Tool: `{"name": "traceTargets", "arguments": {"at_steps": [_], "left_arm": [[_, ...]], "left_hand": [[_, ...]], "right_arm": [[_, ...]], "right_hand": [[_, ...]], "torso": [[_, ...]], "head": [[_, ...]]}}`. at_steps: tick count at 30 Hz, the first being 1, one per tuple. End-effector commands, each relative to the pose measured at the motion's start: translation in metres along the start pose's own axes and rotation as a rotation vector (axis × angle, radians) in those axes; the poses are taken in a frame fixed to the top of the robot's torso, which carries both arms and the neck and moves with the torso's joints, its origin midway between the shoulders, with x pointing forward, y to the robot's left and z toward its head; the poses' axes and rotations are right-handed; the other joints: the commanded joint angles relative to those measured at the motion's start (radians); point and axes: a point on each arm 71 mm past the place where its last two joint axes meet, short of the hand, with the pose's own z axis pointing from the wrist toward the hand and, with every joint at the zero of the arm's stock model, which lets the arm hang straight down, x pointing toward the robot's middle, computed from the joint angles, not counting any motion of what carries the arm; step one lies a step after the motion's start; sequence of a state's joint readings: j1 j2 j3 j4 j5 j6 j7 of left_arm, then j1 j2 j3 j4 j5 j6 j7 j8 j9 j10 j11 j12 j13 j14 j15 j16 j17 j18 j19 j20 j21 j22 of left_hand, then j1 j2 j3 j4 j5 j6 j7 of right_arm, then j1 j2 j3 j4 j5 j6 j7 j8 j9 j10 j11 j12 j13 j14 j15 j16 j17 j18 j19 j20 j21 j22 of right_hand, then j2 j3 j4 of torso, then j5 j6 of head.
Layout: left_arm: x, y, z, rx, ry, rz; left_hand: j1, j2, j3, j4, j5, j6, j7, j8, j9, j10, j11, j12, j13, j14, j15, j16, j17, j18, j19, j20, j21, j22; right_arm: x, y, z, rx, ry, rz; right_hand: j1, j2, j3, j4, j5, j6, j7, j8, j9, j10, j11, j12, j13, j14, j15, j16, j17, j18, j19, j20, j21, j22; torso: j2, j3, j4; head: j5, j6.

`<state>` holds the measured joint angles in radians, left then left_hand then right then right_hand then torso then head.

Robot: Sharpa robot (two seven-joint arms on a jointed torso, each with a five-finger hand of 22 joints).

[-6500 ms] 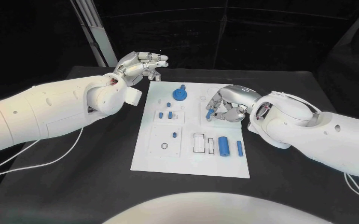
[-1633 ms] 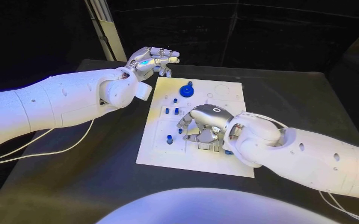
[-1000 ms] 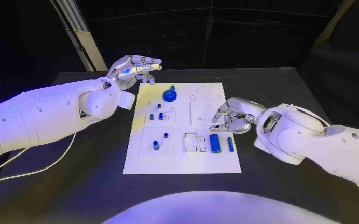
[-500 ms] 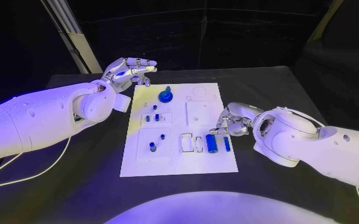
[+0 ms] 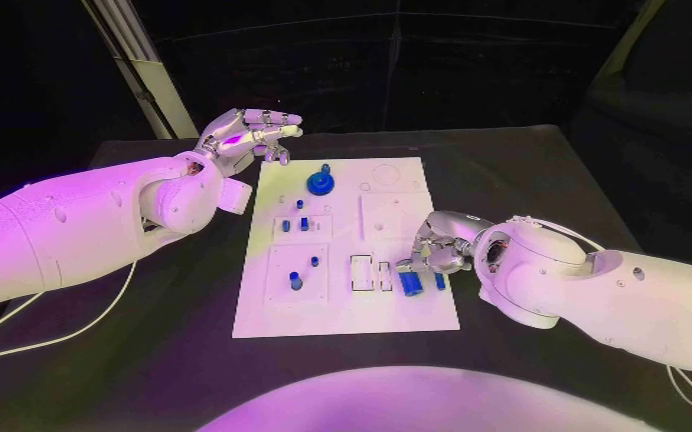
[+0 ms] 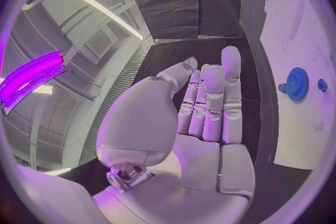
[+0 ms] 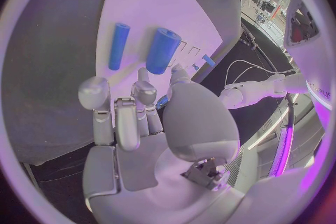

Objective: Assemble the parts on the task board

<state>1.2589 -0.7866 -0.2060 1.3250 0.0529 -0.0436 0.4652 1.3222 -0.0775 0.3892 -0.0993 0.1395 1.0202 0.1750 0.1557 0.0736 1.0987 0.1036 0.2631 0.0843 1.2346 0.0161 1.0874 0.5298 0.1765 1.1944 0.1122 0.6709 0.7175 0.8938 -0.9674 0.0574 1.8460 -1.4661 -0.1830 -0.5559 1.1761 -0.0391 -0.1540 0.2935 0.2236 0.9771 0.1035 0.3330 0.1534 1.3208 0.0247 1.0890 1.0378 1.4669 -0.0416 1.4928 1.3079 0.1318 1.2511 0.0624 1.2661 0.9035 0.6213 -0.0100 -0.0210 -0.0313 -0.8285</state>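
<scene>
Silver fingers of the right hand (image 5: 438, 250) curled loosely over the task board (image 5: 389, 214), tips just beside the thick blue cylinder (image 7: 162, 49), holding nothing. Left hand (image 5: 248, 135) hovered beyond the board's far corner, fingers slightly apart, empty.

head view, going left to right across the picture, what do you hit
left hand → blue gear on the task board → thick blue cylinder → right hand
</scene>
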Motion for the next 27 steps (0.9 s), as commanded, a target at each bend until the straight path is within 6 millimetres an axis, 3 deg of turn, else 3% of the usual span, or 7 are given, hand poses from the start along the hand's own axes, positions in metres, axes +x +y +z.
{"name": "traceTargets", "arguments": {"at_steps": [1, 20, 25, 27], "left_arm": [[0.0, -0.001, 0.0, 0.005, 0.008, -0.008], [-0.001, -0.001, -0.001, -0.003, 0.009, -0.01], [-0.001, -0.001, -0.001, -0.005, 0.011, -0.011], [-0.001, -0.001, -0.001, -0.006, 0.013, -0.012]], "left_hand": [[-0.004, 0.009, -0.006, -0.001, -0.003, -0.005, 0.003, 0.005, -0.001, -0.008, 0.0, 0.004, 0.002, -0.005, 0.0, -0.005, -0.001, 0.006, -0.005, 0.003, -0.003, -0.001], [-0.006, 0.009, -0.009, 0.0, -0.003, -0.006, 0.003, 0.006, -0.001, -0.01, 0.0, 0.005, 0.002, -0.006, 0.001, -0.005, -0.002, 0.006, -0.005, 0.004, -0.005, -0.002], [-0.006, 0.009, -0.009, 0.0, -0.003, -0.006, 0.003, 0.006, -0.001, -0.011, 0.0, 0.005, 0.002, -0.006, 0.001, -0.005, -0.003, 0.006, -0.005, 0.004, -0.005, -0.002], [-0.006, 0.009, -0.009, -0.001, -0.003, -0.006, 0.003, 0.006, -0.001, -0.011, 0.0, 0.006, 0.002, -0.007, 0.001, -0.006, -0.005, 0.006, -0.005, 0.004, -0.005, -0.002]], "right_arm": [[0.002, 0.001, 0.002, 0.005, 0.021, -0.046], [0.012, 0.005, 0.007, -0.002, 0.061, -0.195], [0.013, 0.009, 0.007, -0.013, 0.061, -0.219], [0.014, 0.011, 0.007, -0.018, 0.056, -0.226]], "right_hand": [[-0.014, 0.0, -0.008, -0.001, 0.005, -0.009, 0.0, 0.006, 0.003, 0.007, -0.001, 0.009, 0.006, 0.072, -0.004, 0.005, 0.089, -0.009, 0.006, 0.002, 0.005, 0.0], [0.021, 0.0, -0.022, -0.006, 0.002, -0.01, -0.005, 0.034, 0.026, 0.005, -0.005, 0.02, 0.03, 0.07, -0.007, 0.003, 0.084, -0.009, 0.002, -0.001, 0.002, -0.002], [0.081, 0.002, -0.025, -0.017, 0.011, -0.006, -0.011, 0.055, 0.048, 0.009, -0.01, 0.029, 0.049, 0.071, -0.011, 0.004, 0.087, -0.009, 0.004, -0.004, 0.003, 0.003], [0.125, 0.007, -0.017, -0.036, 0.041, -0.003, -0.013, 0.062, 0.056, 0.011, -0.012, 0.032, 0.056, 0.071, -0.014, 0.005, 0.09, -0.01, 0.005, -0.006, 0.004, 0.005]], "torso": [[0.0, 0.0003, -0.0012], [-0.001, -0.0008, -0.001], [-0.001, -0.0006, -0.0009], [-0.001, -0.0003, -0.0001]], "head": [[0.004, -0.004], [0.005, -0.01], [0.004, -0.009], [0.003, -0.009]]}}
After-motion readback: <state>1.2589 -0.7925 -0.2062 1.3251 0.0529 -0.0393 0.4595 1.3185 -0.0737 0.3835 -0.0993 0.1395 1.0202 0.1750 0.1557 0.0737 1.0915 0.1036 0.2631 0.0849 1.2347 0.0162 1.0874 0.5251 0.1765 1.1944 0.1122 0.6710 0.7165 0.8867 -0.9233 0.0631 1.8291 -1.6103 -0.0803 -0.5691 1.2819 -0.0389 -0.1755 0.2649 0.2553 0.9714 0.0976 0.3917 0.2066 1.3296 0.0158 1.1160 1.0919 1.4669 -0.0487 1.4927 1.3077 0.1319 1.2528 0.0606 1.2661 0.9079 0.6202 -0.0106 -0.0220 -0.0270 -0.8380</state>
